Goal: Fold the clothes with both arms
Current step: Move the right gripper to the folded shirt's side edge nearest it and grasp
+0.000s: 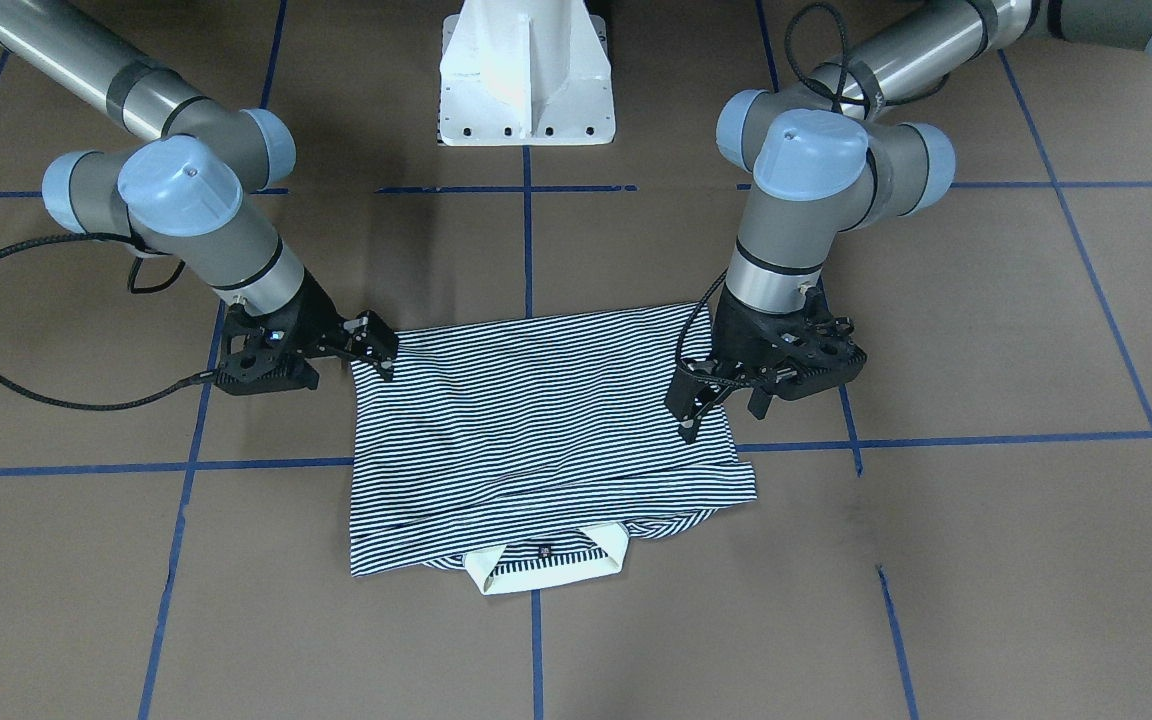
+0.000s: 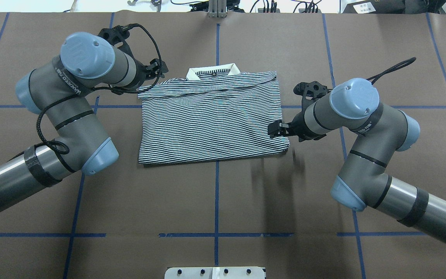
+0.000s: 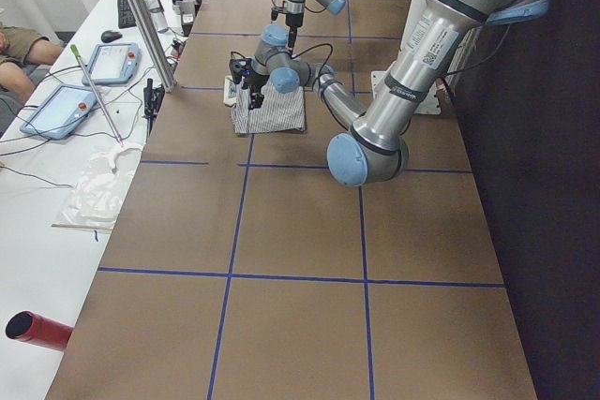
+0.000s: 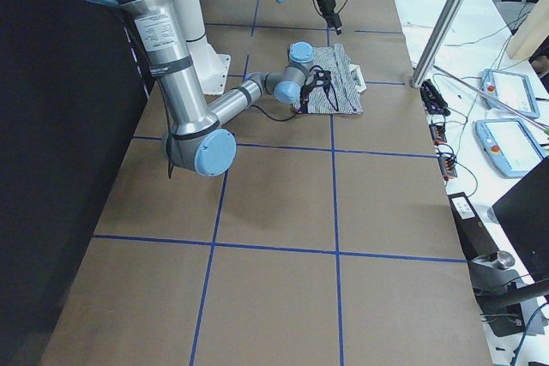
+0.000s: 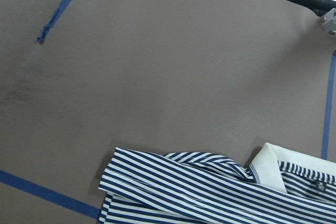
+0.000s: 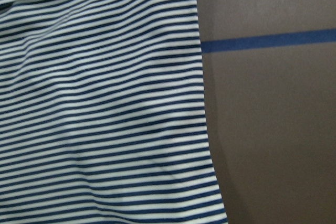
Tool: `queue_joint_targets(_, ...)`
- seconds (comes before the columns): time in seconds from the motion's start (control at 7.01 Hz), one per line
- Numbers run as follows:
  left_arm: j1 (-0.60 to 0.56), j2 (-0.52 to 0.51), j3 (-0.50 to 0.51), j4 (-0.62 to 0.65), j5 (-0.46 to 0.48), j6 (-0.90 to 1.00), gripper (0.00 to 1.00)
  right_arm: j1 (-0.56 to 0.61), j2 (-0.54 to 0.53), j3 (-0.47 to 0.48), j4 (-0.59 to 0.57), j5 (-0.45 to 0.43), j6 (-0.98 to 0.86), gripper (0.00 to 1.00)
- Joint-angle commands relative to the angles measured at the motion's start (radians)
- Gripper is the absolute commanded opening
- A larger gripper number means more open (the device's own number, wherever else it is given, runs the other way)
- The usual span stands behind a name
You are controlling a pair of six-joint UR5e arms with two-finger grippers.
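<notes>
The striped polo shirt (image 2: 211,120) lies flat on the brown table, folded into a rectangle, with its cream collar (image 2: 213,71) at the far edge. My left gripper (image 2: 157,69) hovers at the shirt's far left corner, and in the front view its fingers (image 1: 688,405) point down over the cloth edge; it looks open and holds nothing. My right gripper (image 2: 276,130) sits at the shirt's right edge near the robot side, also seen as a gripper (image 1: 386,355) at the corner, and it looks open and empty. Both wrist views show the shirt (image 5: 210,187) and table (image 6: 100,103), with no fingers.
The white pedestal base (image 1: 526,80) stands behind the shirt. Blue tape lines (image 2: 216,193) grid the table. Beyond the table's far edge are tablets (image 3: 56,110), a metal post (image 3: 141,16), cables, a red cylinder (image 3: 37,330) and a person's arm (image 3: 19,44).
</notes>
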Motion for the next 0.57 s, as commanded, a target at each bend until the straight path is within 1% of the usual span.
queue_joint_targets(0.0,0.0,0.0,-0.001,0.0,0.0,-0.001,1.0,-0.032,0.001,-0.003,-0.036,-0.013,0.002,0.9)
queue_joint_targets(0.14,0.0,0.002,-0.001,0.0,0.0,-0.002,1.0,-0.032,0.003,-0.004,-0.039,-0.013,-0.004,0.83)
queue_joint_targets(0.29,0.002,0.005,-0.001,0.0,0.0,-0.002,1.0,-0.026,0.004,-0.006,-0.041,-0.013,-0.012,0.73)
queue_joint_targets(0.43,0.002,0.005,-0.001,0.0,0.0,-0.002,1.0,-0.021,0.006,-0.014,-0.039,-0.013,-0.016,0.68)
